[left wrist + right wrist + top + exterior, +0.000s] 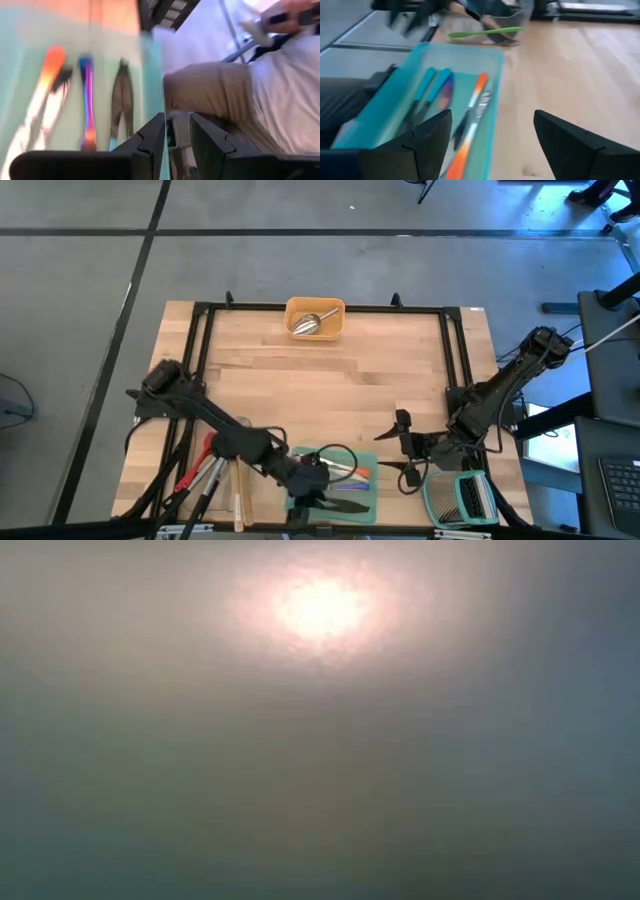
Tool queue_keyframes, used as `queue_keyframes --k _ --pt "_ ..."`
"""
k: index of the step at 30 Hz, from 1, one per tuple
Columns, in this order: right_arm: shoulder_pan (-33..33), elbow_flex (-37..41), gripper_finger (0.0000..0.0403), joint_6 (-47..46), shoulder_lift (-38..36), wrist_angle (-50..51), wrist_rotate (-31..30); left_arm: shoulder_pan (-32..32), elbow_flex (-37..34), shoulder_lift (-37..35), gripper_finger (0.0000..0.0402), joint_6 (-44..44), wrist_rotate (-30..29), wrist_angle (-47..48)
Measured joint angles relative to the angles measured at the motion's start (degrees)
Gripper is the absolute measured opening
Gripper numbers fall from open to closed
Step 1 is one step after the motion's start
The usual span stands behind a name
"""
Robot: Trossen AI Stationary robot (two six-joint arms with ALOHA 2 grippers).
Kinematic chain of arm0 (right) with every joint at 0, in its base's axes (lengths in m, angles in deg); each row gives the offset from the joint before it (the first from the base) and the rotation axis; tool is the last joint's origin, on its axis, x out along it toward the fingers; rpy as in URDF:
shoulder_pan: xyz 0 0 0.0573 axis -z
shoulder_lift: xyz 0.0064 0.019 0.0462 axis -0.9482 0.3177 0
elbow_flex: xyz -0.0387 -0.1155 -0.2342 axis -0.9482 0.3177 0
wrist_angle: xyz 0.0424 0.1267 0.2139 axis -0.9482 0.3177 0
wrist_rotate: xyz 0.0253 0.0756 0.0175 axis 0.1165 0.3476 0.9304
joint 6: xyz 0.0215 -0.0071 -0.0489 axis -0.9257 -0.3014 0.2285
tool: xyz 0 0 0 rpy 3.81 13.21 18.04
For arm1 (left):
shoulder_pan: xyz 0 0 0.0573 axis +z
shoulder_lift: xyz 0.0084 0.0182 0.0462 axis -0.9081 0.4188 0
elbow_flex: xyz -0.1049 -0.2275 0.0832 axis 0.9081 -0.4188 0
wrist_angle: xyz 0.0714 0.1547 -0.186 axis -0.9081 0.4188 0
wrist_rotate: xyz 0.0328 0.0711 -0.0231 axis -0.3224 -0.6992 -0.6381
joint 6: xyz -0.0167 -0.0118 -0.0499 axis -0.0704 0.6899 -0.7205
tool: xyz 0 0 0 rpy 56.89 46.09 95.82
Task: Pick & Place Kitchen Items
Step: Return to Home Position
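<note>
A teal tray (340, 485) at the table's near edge holds an orange-handled tool (472, 117), blue-handled tools (427, 87), an iridescent piece (87, 100) and a black utensil (345, 504). My left gripper (303, 498) hangs over the tray's near left corner; in its wrist view the fingers (150, 145) stand a narrow gap apart, and I see nothing plainly between them. My right gripper (402, 448) is wide open and empty just right of the tray, also seen in its wrist view (492, 137). More utensils, red, black and a wooden spoon (238, 495), lie on the table at the near left.
A yellow tray (338, 330) with a steel scoop (308, 323) stands at the far edge. A green-framed slatted rack (460, 498) sits at the near right. A green spatula (485, 32) lies left of the teal tray. A person (240, 95) stands at the near edge. The low view shows only glare.
</note>
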Motion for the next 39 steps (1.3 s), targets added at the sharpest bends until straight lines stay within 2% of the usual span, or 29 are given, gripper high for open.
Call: queue_keyframes --k 4,6,12,15,17,20,25,28,33,39 --pt "1.3 0.0 0.0286 2.6 0.0 -0.4 -0.4 0.1 0.0 -4.5 0.0086 8.0 0.3 -0.1" --pt "1.8 0.0 0.0286 2.7 -0.5 -0.8 -0.5 0.0 0.0 -6.8 0.0086 14.9 0.0 0.0" --pt "5.6 -0.1 0.0286 8.5 -2.1 -1.7 1.5 -0.2 -0.5 -13.5 0.0086 28.5 -14.7 4.9" --pt "9.4 0.0 0.0286 9.3 -2.8 -0.6 2.1 1.0 -3.5 -16.5 0.0086 33.5 -21.3 6.9" --pt "12.9 0.0 0.0286 11.9 -3.3 -0.8 5.3 2.8 -7.3 -18.7 0.0086 35.8 -23.1 6.3" --pt "18.6 0.0 0.0286 16.1 -3.6 -2.2 10.5 7.7 -14.9 -22.4 0.0086 37.1 -20.1 2.6" --pt "28.0 0.0 0.0286 21.7 -3.6 -3.2 17.6 18.6 -32.0 -30.3 0.0086 39.2 -3.0 -13.7" --pt "34.2 1.9 0.0286 25.3 -3.6 -6.7 24.1 24.9 -41.6 -35.6 0.0086 39.5 2.8 -24.9" --pt "45.6 7.9 0.0286 27.1 -3.6 -17.9 34.1 32.2 -51.6 -43.0 0.0086 39.1 2.4 -35.3" --pt "57.2 15.9 0.0286 26.6 -3.6 -32.7 38.1 35.5 -56.6 -47.6 0.0086 41.5 -0.6 -36.5"
